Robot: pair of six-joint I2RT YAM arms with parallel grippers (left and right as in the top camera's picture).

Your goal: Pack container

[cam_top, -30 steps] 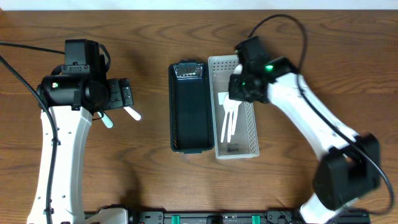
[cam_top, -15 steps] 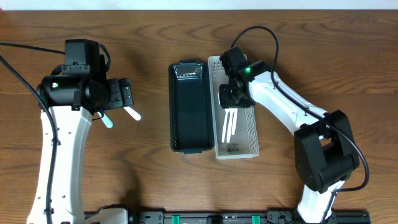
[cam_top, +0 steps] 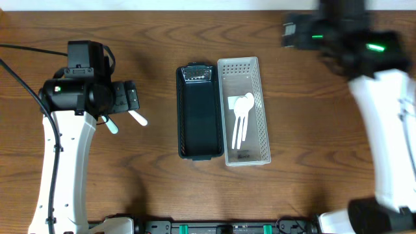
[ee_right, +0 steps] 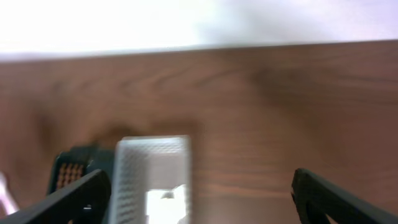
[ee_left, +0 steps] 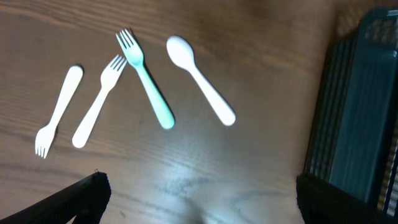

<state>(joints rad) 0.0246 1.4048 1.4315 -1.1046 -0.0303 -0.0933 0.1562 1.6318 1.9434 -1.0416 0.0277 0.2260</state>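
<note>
From overhead, the tray [cam_top: 199, 114] lies long-side up the middle of the table [cam_top: 312, 149], and the basket [cam_top: 255, 140] sits touching its 3 o'clock side, parallel to it. Inside the basket I see white cutlery [cam_top: 239, 120] lying lengthwise, rounded spoon ends toward 12 o'clock, in the middle and lower part.

My left gripper [ee_left: 214, 202] hangs well out at the tray's 9 o'clock. On its wrist camera the two fingertips sit at the bottom corners, wide apart, with nothing between them. Below it four loose pieces lie on the wood. A green fork [ee_left: 146, 78] has its tines toward 11 o'clock. A spoon [ee_left: 199, 81] lies just at its 3 o'clock, bowl toward 11. Two white forks lie at its 9 o'clock: the nearer fork [ee_left: 99, 99] has its tines almost touching the green one's, and the far fork [ee_left: 59, 112] has its tines toward 7. The tray fills that view's 3 o'clock edge.

My right gripper [ee_right: 211, 199] is up at the basket's 1 o'clock, smeared in the overhead shot. Its wrist view is blurred too, but both fingertips show at the bottom corners, spread wide and holding nothing. Between them, near 7 o'clock, I make out the basket and tray.
</note>
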